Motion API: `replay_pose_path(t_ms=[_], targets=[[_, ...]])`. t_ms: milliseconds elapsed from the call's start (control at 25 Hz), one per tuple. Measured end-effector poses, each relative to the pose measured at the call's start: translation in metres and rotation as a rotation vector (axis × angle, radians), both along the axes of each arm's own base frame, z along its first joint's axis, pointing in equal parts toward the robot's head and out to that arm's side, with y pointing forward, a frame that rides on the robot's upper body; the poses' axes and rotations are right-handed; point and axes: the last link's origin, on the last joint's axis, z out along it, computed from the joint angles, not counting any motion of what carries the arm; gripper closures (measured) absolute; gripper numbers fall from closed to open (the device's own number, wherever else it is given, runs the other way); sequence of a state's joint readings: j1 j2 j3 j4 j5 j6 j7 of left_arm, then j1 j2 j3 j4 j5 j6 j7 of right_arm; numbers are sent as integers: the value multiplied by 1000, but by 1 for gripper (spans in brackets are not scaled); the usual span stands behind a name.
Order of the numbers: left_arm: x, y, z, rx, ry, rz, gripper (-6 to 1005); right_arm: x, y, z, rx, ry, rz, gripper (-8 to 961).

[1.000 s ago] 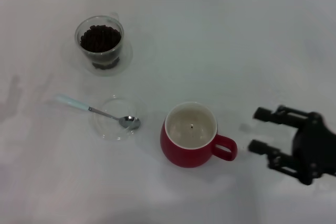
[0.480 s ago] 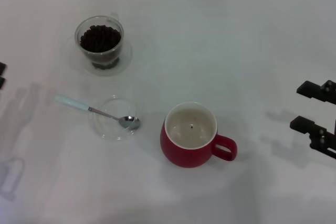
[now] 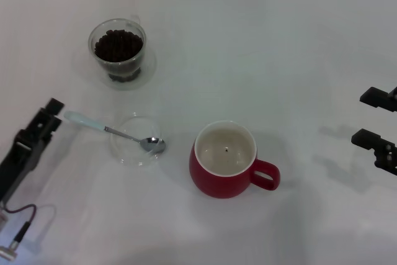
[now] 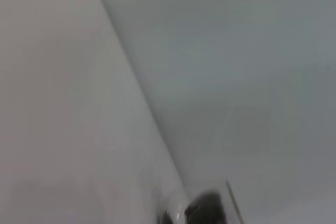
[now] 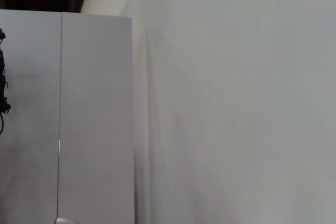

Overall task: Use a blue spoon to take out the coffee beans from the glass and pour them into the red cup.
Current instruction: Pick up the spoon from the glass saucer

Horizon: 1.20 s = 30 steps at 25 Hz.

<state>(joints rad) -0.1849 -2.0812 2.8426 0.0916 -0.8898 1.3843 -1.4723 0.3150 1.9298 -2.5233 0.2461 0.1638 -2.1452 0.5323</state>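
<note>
Left claw: at the left edge of the head view, low over the white worktop, its tip just beside the end of the spoon handle; from this angle I cannot tell whether it is spread or closed, and it holds nothing visible.
Blue spoon: lying with its pale handle on the worktop and its silver bowl resting inside a shallow clear glass dish.
Glass: behind the spoon toward the far left, upright, well apart from the dish.
Coffee beans: a dark heap filling the glass; the left wrist view shows only a dark blur that is probably this glass.
Red cup: right of the dish, upright, loop handle pointing right, one dark speck on its cream inside.
Right claw: at the right edge, fingers spread wide, holding nothing, well apart from the red cup.
</note>
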Motion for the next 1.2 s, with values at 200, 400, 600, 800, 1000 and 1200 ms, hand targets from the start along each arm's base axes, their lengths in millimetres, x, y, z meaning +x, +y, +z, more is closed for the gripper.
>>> replay_pose_path(t_ms=[200,400,600,800,1000,1200], targets=[[6,7,-12,-68,4,-14,366,1,0,2,0,-12,0,360],[13,17,-17,-101,17,-41,368,3,-2,2,0,-15,-8,360],[16,25,-19,-118,26,-51,370,4,-4,2,8,-15,-11,361],[15,25,-19,-109,39,-52,387,4,-4,1,18,-15,-10,361],[12,18,-19,-103,32,-29,477,4,-3,2,35,-15,-15,361],[10,16,-19,-94,33,-19,637,3,0,2,39,-15,-11,361]])
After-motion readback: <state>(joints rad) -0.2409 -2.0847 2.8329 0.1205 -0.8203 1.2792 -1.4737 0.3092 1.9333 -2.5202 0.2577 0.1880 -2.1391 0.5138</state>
